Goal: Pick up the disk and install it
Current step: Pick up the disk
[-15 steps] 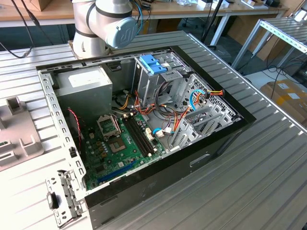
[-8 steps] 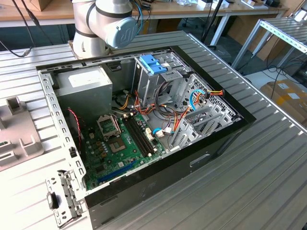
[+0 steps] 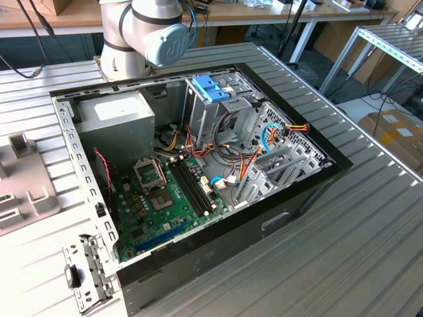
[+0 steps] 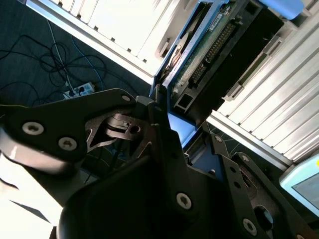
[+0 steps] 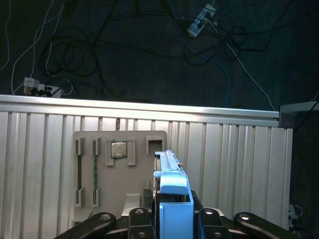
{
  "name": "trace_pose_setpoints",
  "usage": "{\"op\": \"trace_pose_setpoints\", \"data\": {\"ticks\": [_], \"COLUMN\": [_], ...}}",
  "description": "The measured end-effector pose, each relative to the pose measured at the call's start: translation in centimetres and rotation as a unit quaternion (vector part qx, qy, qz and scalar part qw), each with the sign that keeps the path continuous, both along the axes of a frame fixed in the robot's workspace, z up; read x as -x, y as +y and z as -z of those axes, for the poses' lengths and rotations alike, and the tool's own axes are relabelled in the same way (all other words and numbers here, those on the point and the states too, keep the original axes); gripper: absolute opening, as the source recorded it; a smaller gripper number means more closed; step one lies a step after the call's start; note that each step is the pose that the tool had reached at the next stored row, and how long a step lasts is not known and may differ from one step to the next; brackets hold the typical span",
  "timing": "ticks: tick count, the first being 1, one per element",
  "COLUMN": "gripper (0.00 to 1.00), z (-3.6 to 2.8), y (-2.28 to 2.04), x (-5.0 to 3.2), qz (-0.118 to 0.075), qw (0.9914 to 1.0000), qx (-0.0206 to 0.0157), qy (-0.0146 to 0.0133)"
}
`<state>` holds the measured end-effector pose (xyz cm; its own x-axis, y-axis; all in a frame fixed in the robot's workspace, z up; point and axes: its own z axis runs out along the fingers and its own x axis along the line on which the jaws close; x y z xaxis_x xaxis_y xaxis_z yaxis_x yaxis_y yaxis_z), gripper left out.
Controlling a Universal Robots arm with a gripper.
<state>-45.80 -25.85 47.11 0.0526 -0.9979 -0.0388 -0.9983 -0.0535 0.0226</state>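
While the end effector (image 5: 173,216) pinches it between both fingers, the disk (image 5: 172,191) is held on edge, its light-blue rail facing the first wrist view's camera. The white sticker (image 4: 220,20) on its green circuit board is too small to read. Behind it lie a grey fixture plate (image 5: 119,169) and the ribbed table (image 5: 239,159).

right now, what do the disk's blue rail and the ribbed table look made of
Rail on the disk: light-blue plastic, judging by its matte, moulded look. The table: probably bare aluminium, going by its pale, ribbed profile and soft sheen.
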Motion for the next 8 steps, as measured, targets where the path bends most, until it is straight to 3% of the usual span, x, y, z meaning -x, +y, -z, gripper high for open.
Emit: {"op": "trace_pose_setpoints", "data": {"ticks": [8], "gripper": [0.37], "z": [0.00], "y": [-0.28], "x": [-0.29], "qz": [0.000], "qw": [1.00000], "qx": [0.0000], "qy": [0.0000]}}
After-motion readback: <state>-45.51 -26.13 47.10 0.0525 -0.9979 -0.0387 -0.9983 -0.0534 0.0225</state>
